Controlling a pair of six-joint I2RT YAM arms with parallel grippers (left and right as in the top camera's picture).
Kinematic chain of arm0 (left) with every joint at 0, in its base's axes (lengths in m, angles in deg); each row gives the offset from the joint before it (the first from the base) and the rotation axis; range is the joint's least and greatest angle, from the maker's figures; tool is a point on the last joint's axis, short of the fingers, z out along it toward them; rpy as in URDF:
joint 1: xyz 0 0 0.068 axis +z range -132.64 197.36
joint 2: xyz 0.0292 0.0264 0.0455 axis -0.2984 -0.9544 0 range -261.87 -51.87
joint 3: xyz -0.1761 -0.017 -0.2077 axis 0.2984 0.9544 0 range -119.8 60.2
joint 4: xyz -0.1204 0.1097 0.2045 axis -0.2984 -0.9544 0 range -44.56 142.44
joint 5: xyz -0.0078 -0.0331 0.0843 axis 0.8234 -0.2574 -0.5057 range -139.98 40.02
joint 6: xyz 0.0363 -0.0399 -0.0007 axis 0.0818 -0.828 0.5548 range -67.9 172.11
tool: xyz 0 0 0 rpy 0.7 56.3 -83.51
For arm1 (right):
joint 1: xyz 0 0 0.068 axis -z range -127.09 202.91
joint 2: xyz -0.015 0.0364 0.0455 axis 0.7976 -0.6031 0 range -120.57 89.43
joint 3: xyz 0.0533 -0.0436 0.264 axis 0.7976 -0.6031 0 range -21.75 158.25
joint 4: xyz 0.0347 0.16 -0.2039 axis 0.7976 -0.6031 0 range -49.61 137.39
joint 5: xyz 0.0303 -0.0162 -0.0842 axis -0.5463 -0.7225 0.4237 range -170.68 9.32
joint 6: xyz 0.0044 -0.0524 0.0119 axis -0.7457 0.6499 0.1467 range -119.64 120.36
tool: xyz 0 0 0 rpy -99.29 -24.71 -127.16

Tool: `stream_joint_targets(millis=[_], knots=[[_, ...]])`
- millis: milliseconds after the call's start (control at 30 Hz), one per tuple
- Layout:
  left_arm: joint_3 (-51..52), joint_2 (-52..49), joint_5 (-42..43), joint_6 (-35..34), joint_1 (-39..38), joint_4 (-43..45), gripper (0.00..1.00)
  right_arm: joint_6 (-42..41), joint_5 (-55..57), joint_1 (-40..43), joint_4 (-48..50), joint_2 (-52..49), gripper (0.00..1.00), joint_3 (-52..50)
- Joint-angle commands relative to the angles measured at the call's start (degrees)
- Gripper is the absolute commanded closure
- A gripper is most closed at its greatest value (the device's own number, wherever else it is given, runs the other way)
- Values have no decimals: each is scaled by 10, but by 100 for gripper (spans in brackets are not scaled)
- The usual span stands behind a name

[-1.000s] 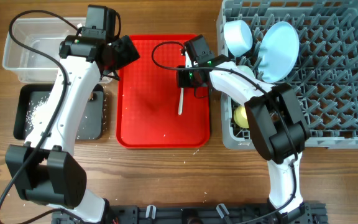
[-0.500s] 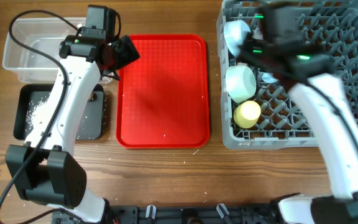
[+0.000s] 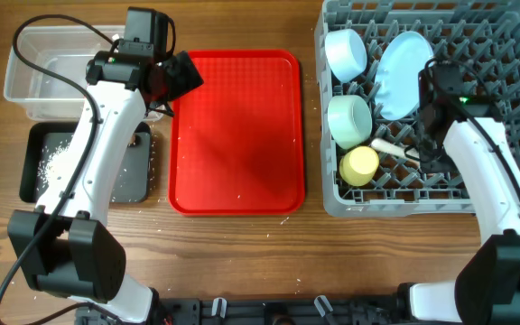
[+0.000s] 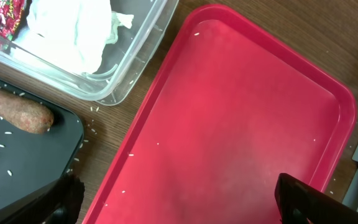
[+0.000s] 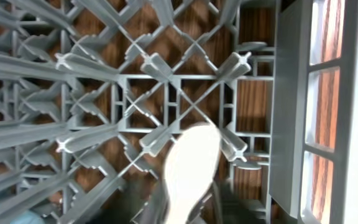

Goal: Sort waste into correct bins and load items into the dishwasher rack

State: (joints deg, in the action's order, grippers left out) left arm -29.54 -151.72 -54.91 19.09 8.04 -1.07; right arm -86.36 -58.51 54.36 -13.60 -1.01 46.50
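Black tray (image 3: 134, 181): near the desk's left edge, touching the near side of the tub; rice grains (image 3: 52, 161) lie scattered in it, and a brown stick (image 4: 14, 112) lies at its far end.
Yellow cup (image 3: 360, 166): in the near-left corner of the dishwasher rack (image 3: 504, 162), which fills the desk's right side.
White spoon (image 3: 389, 147): lying across the pegs just beside the cup, its handle end toward the cup.
Right hand (image 3: 422, 153): low over the rack at the spoon's bowl end. I cannot tell whether it is grasping the spoon or has released it.
Near bowl (image 3: 349, 119): light blue, set among the pegs just beyond the cup.
Red tray (image 3: 237, 126): mid-desk, carrying only a few stray grains.
Left hand (image 3: 177, 77): released, fingers spread wide with nothing between them, above the red tray's far-left corner.
Plate (image 3: 403, 63): light blue, on edge, leaning in the rack's far-left part.
Far bowl (image 3: 346, 52): beside the plate, at the rack's far-left corner.
Clear tub (image 3: 25, 63): far-left corner of the desk, holding a crumpled tissue (image 4: 73, 31) and a red-and-white wrapper (image 4: 2, 12).
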Motion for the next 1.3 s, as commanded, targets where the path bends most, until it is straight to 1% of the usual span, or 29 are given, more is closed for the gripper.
stream_joint_targets(millis=[0,33,67,100,133,167,233,267,300,333,367,500,567,633,667,733,767,833,900,967,1100,1167,1267], knots=[[-5,-2,-12,13,2,2,0,20,29,2,6,4,27,3],[-5,-2,-12,13,2,2,0,47,34,3,5,12,25,8],[-5,-2,-12,13,2,2,0,75,38,3,5,20,18,14],[-5,-2,-12,13,2,2,0,112,42,2,5,34,14,23],[-5,-2,-12,13,2,2,0,144,44,2,5,51,7,31],[-5,-2,-12,13,2,2,0,209,39,2,4,90,0,48],[-5,-2,-12,13,2,2,0,338,-15,2,6,158,0,81],[-5,-2,-12,13,2,2,0,418,-62,2,13,194,0,95],[-5,-2,-12,13,2,2,0,497,-130,2,20,239,0,104],[-5,-2,-12,13,2,2,0,541,-188,2,20,286,0,106],[-5,-2,-12,13,2,2,0,547,-208,2,18,321,0,106],[-5,-2,-12,13,2,2,0,547,-210,2,16,449,0,106],[-5,-2,-12,13,2,2,0,552,-204,2,-15,487,0,106],[-5,-2,-12,13,2,2,0,591,-159,2,-61,516,0,106],[-5,-2,-12,13,2,2,0,596,-142,2,-82,524,0,105],[-5,-2,-12,13,2,2,0,597,-114,2,-91,530,0,102],[-5,-2,-12,13,2,2,0,598,-103,5,-77,533,0,90],[-5,-2,-12,13,2,2,0,621,-98,10,-43,546,0,62],[-5,-2,-12,13,2,2,0,665,-118,15,19,578,0,10],[-5,-2,-12,13,2,2,0,672,-144,33,82,625,0,-66],[-5,-2,-12,13,2,2,0,673,-195,63,249,727,0,-250],[-5,-2,-12,13,2,2,0,672,-224,65,344,779,0,-359],[-5,-2,-12,13,2,2,0,670,-253,65,450,825,0,-475]])
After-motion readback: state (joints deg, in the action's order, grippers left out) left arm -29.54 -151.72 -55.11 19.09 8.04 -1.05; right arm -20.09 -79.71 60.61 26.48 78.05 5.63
